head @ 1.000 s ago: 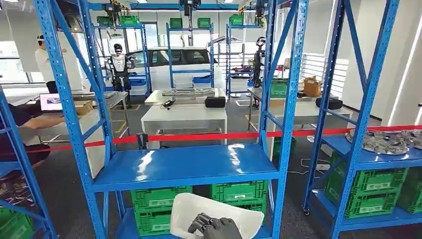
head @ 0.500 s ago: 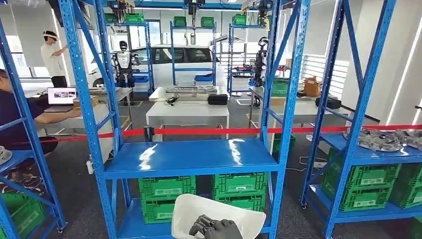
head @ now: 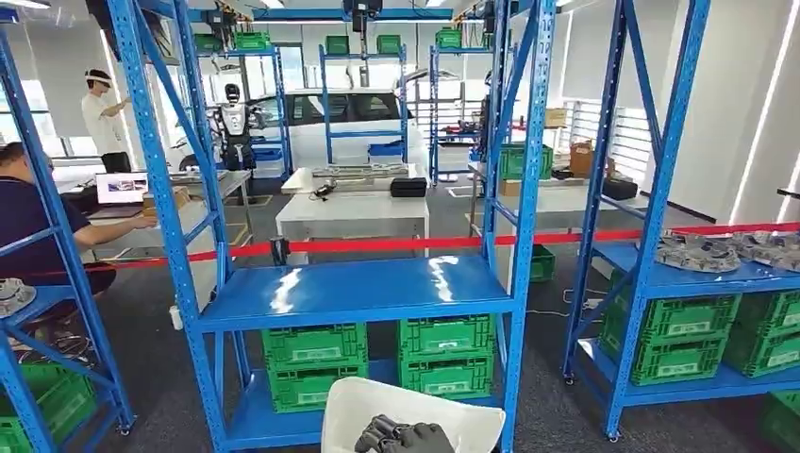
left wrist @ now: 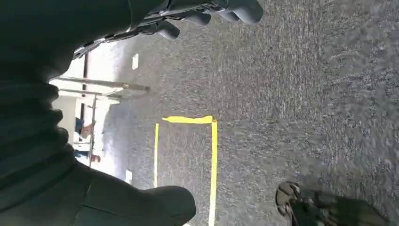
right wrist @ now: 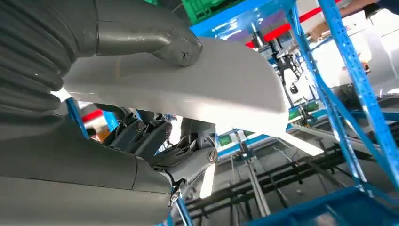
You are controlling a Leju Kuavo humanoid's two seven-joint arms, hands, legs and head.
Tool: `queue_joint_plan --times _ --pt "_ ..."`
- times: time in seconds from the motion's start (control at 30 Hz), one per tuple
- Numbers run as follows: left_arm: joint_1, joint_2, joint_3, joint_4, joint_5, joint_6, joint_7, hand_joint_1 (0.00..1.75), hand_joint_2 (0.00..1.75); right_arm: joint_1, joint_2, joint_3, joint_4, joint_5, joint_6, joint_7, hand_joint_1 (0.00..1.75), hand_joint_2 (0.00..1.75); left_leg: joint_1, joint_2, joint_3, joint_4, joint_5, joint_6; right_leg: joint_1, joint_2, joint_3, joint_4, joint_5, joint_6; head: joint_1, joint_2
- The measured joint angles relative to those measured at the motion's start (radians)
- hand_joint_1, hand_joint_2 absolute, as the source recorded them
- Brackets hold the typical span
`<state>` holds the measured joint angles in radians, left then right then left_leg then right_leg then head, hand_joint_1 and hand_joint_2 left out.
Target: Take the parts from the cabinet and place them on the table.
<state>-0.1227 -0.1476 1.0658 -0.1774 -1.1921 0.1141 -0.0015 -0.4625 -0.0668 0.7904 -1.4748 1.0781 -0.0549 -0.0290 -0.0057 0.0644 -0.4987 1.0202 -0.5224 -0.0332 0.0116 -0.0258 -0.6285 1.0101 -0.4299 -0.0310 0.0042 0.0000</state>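
Note:
My right hand (head: 406, 439) holds a white curved panel part (head: 415, 408) at the bottom middle of the head view, low in front of my body. In the right wrist view its thumb (right wrist: 160, 40) presses on the part's smooth white face (right wrist: 221, 89) and the darker fingers lie under it. In front of me stands the blue cabinet rack, its middle shelf (head: 358, 293) bare. My left hand (left wrist: 56, 141) hangs at my side over grey carpet, thumb and fingers apart with nothing between them.
Green crates (head: 316, 363) sit under the bare shelf. Grey metal parts (head: 698, 253) lie on the right rack, another (head: 14, 294) on the left rack. Red tape (head: 396, 243) crosses behind the racks, before white tables (head: 354, 203). A person (head: 28, 217) sits at the left. Yellow floor marking (left wrist: 214, 155).
The whole picture has shifted: my view has moved back and turned, so more of the racks and floor shows. The white part stays in my right hand.

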Motion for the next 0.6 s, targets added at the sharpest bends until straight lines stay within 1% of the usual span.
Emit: queue_joint_plan --times 0.03,0.07,0.1,0.13,0.17,0.2,0.23,0.27,0.3,0.33,0.37,0.4,0.43,0.47,0.5,0.53,0.57,0.6 --pt "-0.002 -0.001 0.0 0.0 0.001 0.0 -0.003 0.0 1.75 0.0 -0.001 0.0 -0.001 0.004 0.001 -0.003 1.75 1.75 -0.001 -0.004 0.004 -0.02 -0.009 0.012 0.001 -0.008 -0.001 0.0 0.005 0.006 0.001 0.0" --pt "-0.002 -0.003 0.0 0.0 0.002 0.001 -0.005 0.0 1.75 0.0 -0.001 0.001 -0.001 0.006 0.002 -0.004 1.75 1.75 -0.001 -0.016 -0.007 -0.026 -0.012 0.018 0.0 -0.018 -0.002 0.001 0.009 0.01 0.001 0.0" --pt "-0.001 -0.003 0.0 0.0 0.002 0.001 -0.007 0.0 1.75 0.0 -0.001 0.003 -0.001 0.007 0.003 -0.005 1.75 1.75 -0.001 -0.026 -0.013 -0.025 -0.008 0.025 -0.002 -0.029 -0.002 -0.002 0.013 0.016 0.002 0.0" --pt "0.003 -0.007 0.0 0.001 0.003 0.0 -0.007 0.0 1.75 -0.001 -0.001 0.005 -0.002 0.008 0.003 -0.006 1.75 1.75 0.003 -0.036 -0.014 -0.031 0.001 0.036 0.002 -0.035 -0.003 0.0 0.013 0.021 0.002 0.0" --pt "0.006 -0.009 0.0 0.001 0.003 0.0 -0.007 0.0 1.75 -0.001 -0.002 0.005 -0.002 0.009 0.003 -0.006 1.75 1.75 0.008 -0.039 -0.01 -0.033 0.008 0.043 -0.003 -0.016 -0.009 0.016 -0.004 0.029 0.002 0.0" --pt "0.007 -0.008 0.0 0.0 0.003 0.001 -0.006 0.0 1.75 -0.002 -0.003 0.007 -0.003 0.009 0.003 -0.006 1.75 1.75 0.009 -0.048 -0.018 -0.031 0.016 0.048 -0.004 0.005 -0.029 0.065 -0.046 0.034 0.004 0.0" --pt "0.007 -0.008 0.0 0.0 0.003 0.001 -0.007 0.0 1.75 -0.001 -0.005 0.009 -0.002 0.009 0.003 -0.006 1.75 1.75 0.01 -0.055 -0.026 -0.03 0.022 0.049 -0.008 0.015 -0.059 0.142 -0.092 0.039 0.005 0.0" --pt "0.007 -0.009 0.0 0.0 0.003 0.001 -0.007 0.0 1.75 0.001 -0.006 0.01 -0.002 0.009 0.003 -0.005 1.75 1.75 0.01 -0.066 -0.035 -0.027 0.028 0.049 -0.01 0.018 -0.096 0.233 -0.134 0.043 0.005 0.0" --pt "0.008 -0.01 0.0 0.0 0.003 0.001 -0.007 0.0 1.75 0.002 -0.008 0.012 -0.002 0.009 0.003 -0.005 1.75 1.75 0.01 -0.075 -0.045 -0.022 0.031 0.047 -0.009 0.019 -0.124 0.304 -0.16 0.044 0.005 0.0" --pt "0.011 -0.01 0.0 0.0 0.003 0.0 -0.007 0.0 1.75 0.004 -0.009 0.014 -0.002 0.009 0.003 -0.005 1.75 1.75 0.01 -0.086 -0.054 -0.016 0.033 0.046 -0.01 0.02 -0.133 0.333 -0.163 0.044 0.006 0.0" --pt "0.014 -0.01 0.0 0.0 0.003 0.001 -0.007 0.0 1.75 0.005 -0.01 0.015 -0.002 0.009 0.003 -0.005 1.75 1.75 0.01 -0.095 -0.06 -0.011 0.035 0.045 -0.011 0.021 -0.112 0.302 -0.142 0.042 0.006 0.0" --pt "0.016 -0.011 0.0 0.001 0.003 0.001 -0.007 0.0 1.75 0.004 -0.01 0.015 -0.003 0.009 0.003 -0.005 1.75 1.75 0.01 -0.107 -0.064 -0.005 0.036 0.043 -0.011 0.024 -0.066 0.231 -0.106 0.038 0.006 0.0" --pt "0.016 -0.011 0.0 0.001 0.003 0.001 -0.007 0.0 1.75 0.004 -0.01 0.015 -0.003 0.009 0.003 -0.005 1.75 1.75 0.011 -0.118 -0.067 -0.001 0.037 0.041 -0.011 0.036 -0.01 0.137 -0.068 0.034 0.006 0.0" --pt "0.015 -0.013 0.0 0.001 0.003 0.001 -0.007 0.0 1.75 0.003 -0.01 0.015 -0.003 0.009 0.003 -0.005 1.75 1.75 0.011 -0.127 -0.069 0.003 0.037 0.039 -0.012 0.067 0.041 0.047 -0.044 0.028 0.006 0.0" --pt "0.014 -0.014 0.0 0.001 0.003 0.001 -0.007 0.0 1.75 0.004 -0.01 0.015 -0.003 0.009 0.003 -0.006 1.75 1.75 0.007 -0.134 -0.077 0.006 0.039 0.032 -0.012 0.097 0.053 0.024 -0.066 0.027 0.005 0.0" --pt "0.013 -0.013 0.0 0.0 0.003 0.001 -0.006 0.0 1.75 0.003 -0.011 0.016 -0.003 0.009 0.003 -0.006 1.75 1.75 0.01 -0.145 -0.081 0.008 0.042 0.026 -0.012 0.084 0.05 0.02 -0.058 0.025 0.007 0.0" --pt "0.014 -0.013 0.0 0.0 0.003 0.001 -0.005 0.0 1.75 0.004 -0.011 0.015 -0.003 0.009 0.003 -0.005 1.75 1.75 0.014 -0.151 -0.085 0.005 0.046 0.019 -0.009 0.076 0.047 0.02 -0.056 0.022 0.004 0.0" --pt "0.016 -0.013 0.0 0.0 0.003 0.001 -0.003 0.0 1.75 0.004 -0.011 0.015 -0.003 0.01 0.004 -0.006 1.75 1.75 0.017 -0.159 -0.087 0.0 0.051 0.012 -0.007 0.069 0.046 0.02 -0.054 0.016 0.004 0.0"
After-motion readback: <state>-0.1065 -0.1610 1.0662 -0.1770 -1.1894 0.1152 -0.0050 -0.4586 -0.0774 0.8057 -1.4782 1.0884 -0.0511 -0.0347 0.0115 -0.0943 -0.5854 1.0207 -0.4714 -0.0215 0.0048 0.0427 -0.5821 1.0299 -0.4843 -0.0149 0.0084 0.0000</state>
